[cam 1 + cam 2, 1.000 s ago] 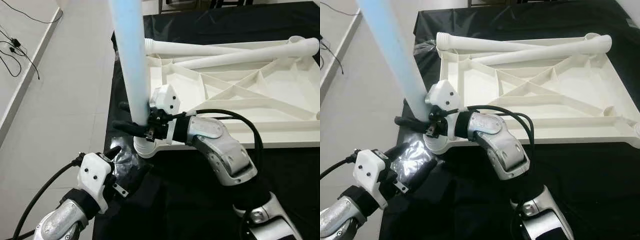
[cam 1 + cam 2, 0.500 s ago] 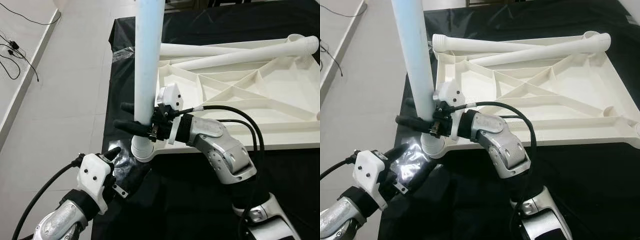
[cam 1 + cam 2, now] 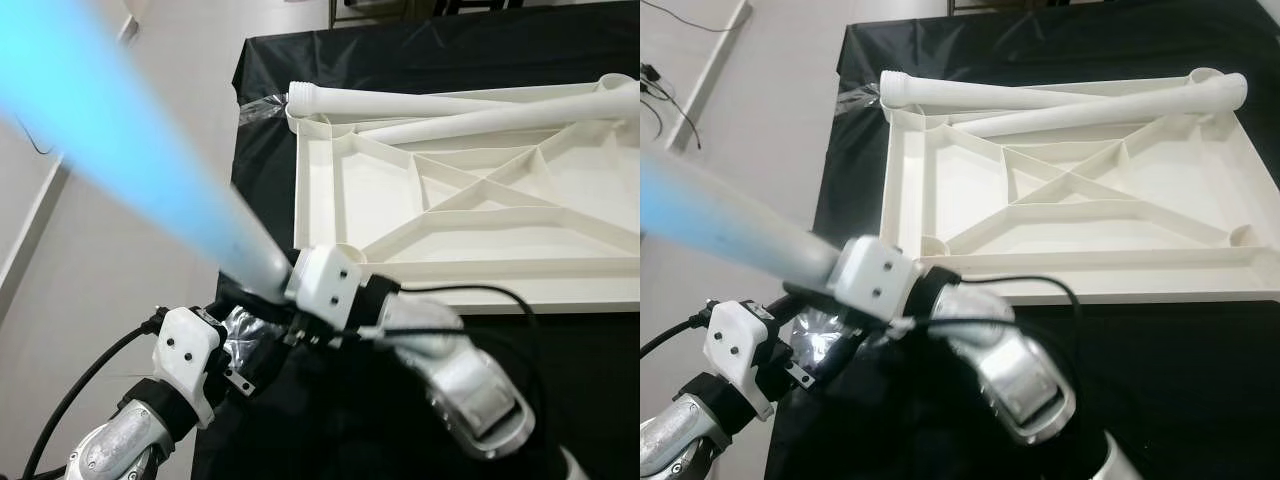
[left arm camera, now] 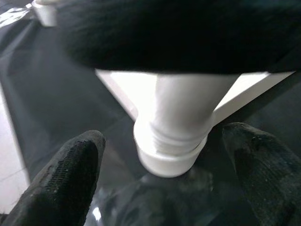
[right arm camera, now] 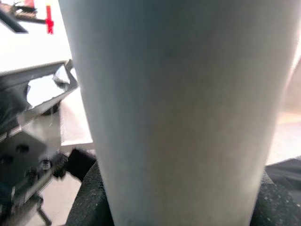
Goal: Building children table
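The right hand [image 3: 262, 303] is clamped around a long, pale blue-white plastic table leg [image 3: 150, 165], its black fingers [image 5: 89, 197] pressed against both sides of the tube near the lower end. The leg tilts steeply, its upper part slanting up toward the robot's left and blurred. Its threaded lower end with a flared collar [image 4: 171, 150] shows in the left wrist view, hanging above the dark cloth near the corner of the frame; whether it touches anything cannot be told.

The left hand [image 4: 164, 181] sits low at the robot's left, just below the leg's end, its two black fingers [image 4: 66, 179] spread wide with the collar between them and not touching them. Crinkled clear plastic wrap [image 3: 820, 335] lies beside this hand.

Beyond the hands, a large white plastic children's table frame [image 3: 400, 265] lies upside down with its ribbed underside up, resting on a black cloth [image 3: 420, 60] spread over a table top. Two more white plastic legs [image 3: 1040, 98] lie crossed along the frame's far edge. Thin black cables [image 3: 670, 85] trail on the floor at the far left.
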{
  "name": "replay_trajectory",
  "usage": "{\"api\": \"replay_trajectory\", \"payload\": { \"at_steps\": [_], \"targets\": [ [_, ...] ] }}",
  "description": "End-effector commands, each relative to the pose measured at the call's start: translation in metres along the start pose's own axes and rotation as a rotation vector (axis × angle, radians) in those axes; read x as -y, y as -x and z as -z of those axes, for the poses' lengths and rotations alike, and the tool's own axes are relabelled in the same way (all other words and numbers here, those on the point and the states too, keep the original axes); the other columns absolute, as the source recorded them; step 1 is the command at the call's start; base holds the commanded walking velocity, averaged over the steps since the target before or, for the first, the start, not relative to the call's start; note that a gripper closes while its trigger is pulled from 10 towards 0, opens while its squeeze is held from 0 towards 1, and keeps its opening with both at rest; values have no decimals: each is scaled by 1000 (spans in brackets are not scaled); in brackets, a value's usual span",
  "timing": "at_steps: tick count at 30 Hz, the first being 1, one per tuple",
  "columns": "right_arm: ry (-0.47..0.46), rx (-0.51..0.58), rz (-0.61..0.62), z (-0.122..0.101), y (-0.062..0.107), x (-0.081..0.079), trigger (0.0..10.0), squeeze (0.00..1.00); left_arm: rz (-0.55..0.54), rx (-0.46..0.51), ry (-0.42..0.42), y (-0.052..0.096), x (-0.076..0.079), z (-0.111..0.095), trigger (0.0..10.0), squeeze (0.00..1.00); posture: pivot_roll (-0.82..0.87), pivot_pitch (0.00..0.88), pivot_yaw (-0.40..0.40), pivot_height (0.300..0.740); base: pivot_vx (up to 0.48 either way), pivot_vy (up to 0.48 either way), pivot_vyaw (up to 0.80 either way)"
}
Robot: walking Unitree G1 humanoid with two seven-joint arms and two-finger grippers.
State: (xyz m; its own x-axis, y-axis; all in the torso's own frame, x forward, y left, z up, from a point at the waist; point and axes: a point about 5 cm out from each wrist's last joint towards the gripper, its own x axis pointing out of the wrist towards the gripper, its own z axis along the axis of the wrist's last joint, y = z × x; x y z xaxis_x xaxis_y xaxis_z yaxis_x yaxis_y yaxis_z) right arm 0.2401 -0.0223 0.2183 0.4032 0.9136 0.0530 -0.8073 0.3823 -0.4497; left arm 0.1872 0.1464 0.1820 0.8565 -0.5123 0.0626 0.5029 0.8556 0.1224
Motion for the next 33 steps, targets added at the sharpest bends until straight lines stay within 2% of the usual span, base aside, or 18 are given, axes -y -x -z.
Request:
{"api": "replay_trajectory", "payload": {
  "at_steps": [1, 6, 9, 12, 14, 15, 16, 18, 19, 20, 21, 22, 23, 25, 27, 30, 32, 33],
  "targets": [
    [-342, -515, -108, 87, 16, -43, 10000, 0, 2, -28, 11, 2, 1, 6, 10000, 0, -5, 323, 37, 740, 0, 0, 0],
    [-419, -495, -54, 87, 12, -33, 10000, 0, 3, -26, 7, 1, 1, 6, 10000, 0, -6, 319, 33, 740, 0, 0, 0],
    [-513, -481, 41, 90, 10, -24, 10000, 0, -1, -22, 4, 1, 1, 6, 10000, 0, -3, 321, 32, 740, 0, 0, 0],
    [-527, -477, 85, 90, 11, -23, 10000, 0, -3, -21, 2, 2, 0, 5, 10000, 0, -3, 320, 32, 740, 0, 0, 0],
    [-530, -482, 160, 90, 11, -26, 10000, 0, -31, 0, 1, 3, -5, 1, 10000, 0, -1, 318, 36, 740, 0, 0, 0],
    [-530, -482, 160, 90, 11, -26, 10000, 0, -31, 0, 1, 3, -5, 1, 10000, 0, -1, 318, 36, 740, 0, 0, 0],
    [-532, -483, 177, 90, 12, -30, 10000, 0, -77, 23, 5, 5, -14, -4, 10000, 0, 0, 317, 39, 740, 0, 0, 0],
    [-535, -483, 184, 90, 12, -32, 10000, 0, -108, 39, 8, 7, -19, -7, 10000, 0, 0, 317, 39, 740, 0, 0, 0],
    [-534, -482, 185, 89, 11, -34, 10000, 0, -144, 52, -12, 9, -29, -12, 10000, 0, 5, 314, 42, 740, 0, 0, 0],
    [-534, -482, 185, 89, 11, -34, 10000, 0, -144, 52, -12, 9, -29, -12, 10000, 0, 5, 314, 42, 740, 0, 0, 0],
    [-531, -481, 182, 89, 10, -35, 10000, 0, -174, 63, -33, 11, -38, -16, 10000, 0, 7, 312, 44, 740, 0, 0, 0],
    [-528, -480, 178, 89, 8, -35, 10000, 0, -226, 102, -90, 13, -57, -32, 10000, 0, 16, 305, 48, 740, 0, 0, 0],
    [-528, -480, 178, 89, 8, -35, 10000, 0, -226, 102, -90, 13, -57, -32, 10000, 0, 16, 305, 48, 740, 0, 0, 0],
    [-512, -478, 176, 89, 6, -35, 10000, 0, -248, 156, -142, 11, -70, -51, 10000, 0, 18, 301, 50, 740, 0, 0, 0],
    [-492, -474, 177, 89, 4, -33, 10000, 0, -235, 219, -179, 4, -77, -71, 10000, 0, 17, 298, 50, 740, 0, 0, 0],
    [-487, -472, 179, 89, 3, -33, 10000, 0, -225, 246, -192, 1, -78, -79, 10000, 0, 17, 298, 50, 740, 0, 0, 0],
    [-452, -470, 171, 89, 0, -33, 10000, 0, -167, 340, -197, -11, -79, -105, 10000, 0, 14, 290, 54, 740, 0, 0, 0],
    [-452, -470, 171, 89, 0, -33, 10000, 0, -167, 340, -197, -11, -79, -105, 10000, 0, 14, 290, 54, 740, 0, 0, 0]
  ]
}}
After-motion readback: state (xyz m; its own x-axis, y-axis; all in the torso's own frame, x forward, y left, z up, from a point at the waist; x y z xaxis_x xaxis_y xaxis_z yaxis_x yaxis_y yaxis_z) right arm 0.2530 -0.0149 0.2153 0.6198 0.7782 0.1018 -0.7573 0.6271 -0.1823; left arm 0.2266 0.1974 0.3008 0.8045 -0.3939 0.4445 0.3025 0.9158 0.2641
